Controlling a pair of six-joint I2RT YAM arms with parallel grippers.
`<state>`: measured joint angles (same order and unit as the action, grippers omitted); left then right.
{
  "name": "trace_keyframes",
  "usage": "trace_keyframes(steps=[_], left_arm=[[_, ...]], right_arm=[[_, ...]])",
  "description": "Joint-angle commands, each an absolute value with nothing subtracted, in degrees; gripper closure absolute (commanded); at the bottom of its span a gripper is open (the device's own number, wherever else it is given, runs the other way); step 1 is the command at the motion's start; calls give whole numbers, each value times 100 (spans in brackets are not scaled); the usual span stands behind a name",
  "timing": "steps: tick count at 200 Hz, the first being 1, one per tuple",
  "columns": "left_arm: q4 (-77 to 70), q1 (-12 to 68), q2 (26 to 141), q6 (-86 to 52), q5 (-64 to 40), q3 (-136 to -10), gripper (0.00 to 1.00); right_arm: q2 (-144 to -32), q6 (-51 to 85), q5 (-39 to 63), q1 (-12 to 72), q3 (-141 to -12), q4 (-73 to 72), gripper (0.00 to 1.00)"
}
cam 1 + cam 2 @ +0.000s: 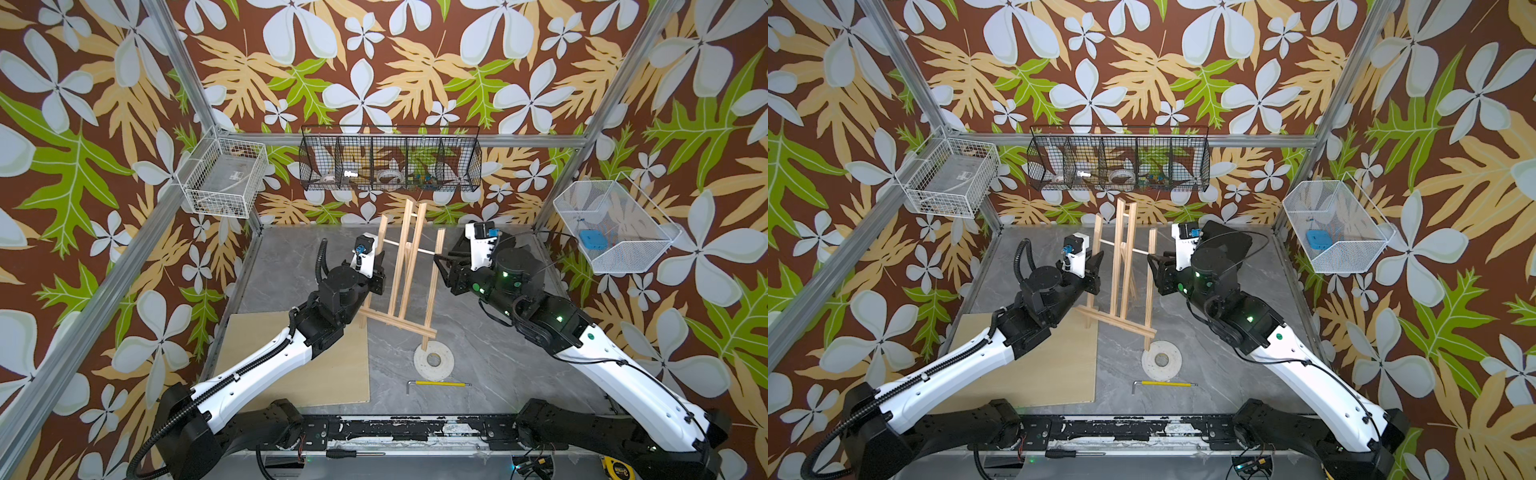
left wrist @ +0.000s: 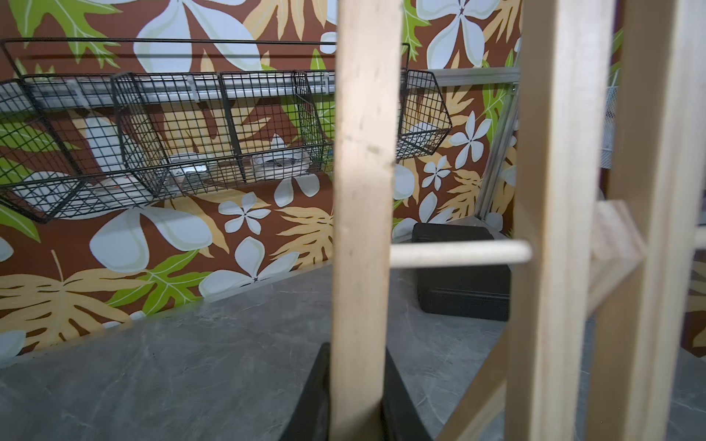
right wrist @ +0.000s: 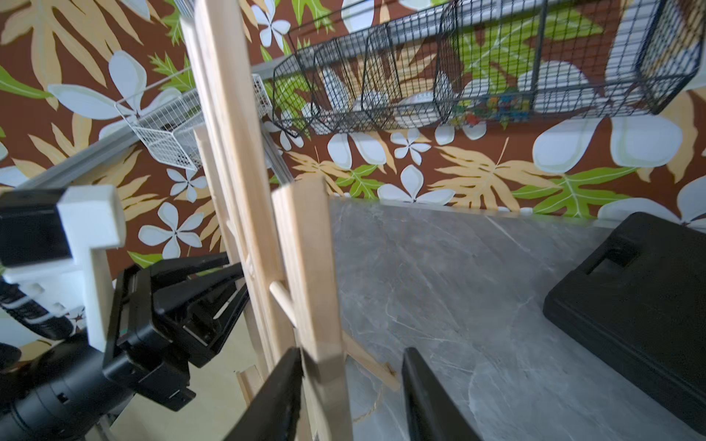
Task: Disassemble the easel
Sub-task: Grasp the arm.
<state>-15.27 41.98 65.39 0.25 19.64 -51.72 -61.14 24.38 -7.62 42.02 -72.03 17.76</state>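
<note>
The easel (image 1: 409, 266) (image 1: 1121, 266), a frame of pale wood slats, stands upright mid-table in both top views. My left gripper (image 1: 379, 261) (image 1: 1099, 259) (image 2: 357, 359) is shut on the easel's left leg (image 2: 363, 191), with both black fingers pressed against its sides. A thin dowel crossbar (image 2: 458, 254) runs from that leg to the middle slats. My right gripper (image 1: 438, 259) (image 1: 1152, 259) (image 3: 351, 357) is open around the right leg (image 3: 305, 248). One finger (image 3: 290, 366) touches that leg, and a wide gap separates the other from it.
A flat plywood board (image 1: 332, 374) lies under the left arm. A white ring (image 1: 433, 360) and a yellow-handled hex key (image 1: 440, 383) lie in front of the easel. A black case (image 3: 630, 305) sits behind my right gripper. Wire baskets (image 1: 390, 164) hang on the walls.
</note>
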Motion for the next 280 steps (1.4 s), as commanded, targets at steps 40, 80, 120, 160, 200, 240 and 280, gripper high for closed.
trace_keyframes(steps=[40, 80, 120, 160, 200, 240, 280], left_arm=[[-2709, 3435, 5694, -349, 321, -4395, 100], [-2961, 3350, 5364, -411, -620, -4218, 100], [-3100, 3331, 5395, -621, -1079, -4389, 100], [-3280, 3316, 5536, -822, -1123, -4509, 100], [-3424, 3296, 5686, -959, -1084, -4566, 100], [-3699, 3278, 5848, -1191, -1003, -4526, 100], [-4097, 3228, 6000, -1586, -915, -4413, 100]], right_arm=[[-5716, 2634, -666, 3318, -7262, 1903, 47], [-6197, 3047, 265, 3234, -7038, 1526, 47], [-6640, 3651, 1233, 3305, -6677, 866, 51], [-6946, 3629, 1410, 3814, -6693, 922, 52], [-7013, 3659, 1417, 4141, -6629, 950, 55], [-7266, 3817, 1735, 4305, -6680, 852, 57], [-7304, 4058, 1929, 4313, -6514, 396, 59]])
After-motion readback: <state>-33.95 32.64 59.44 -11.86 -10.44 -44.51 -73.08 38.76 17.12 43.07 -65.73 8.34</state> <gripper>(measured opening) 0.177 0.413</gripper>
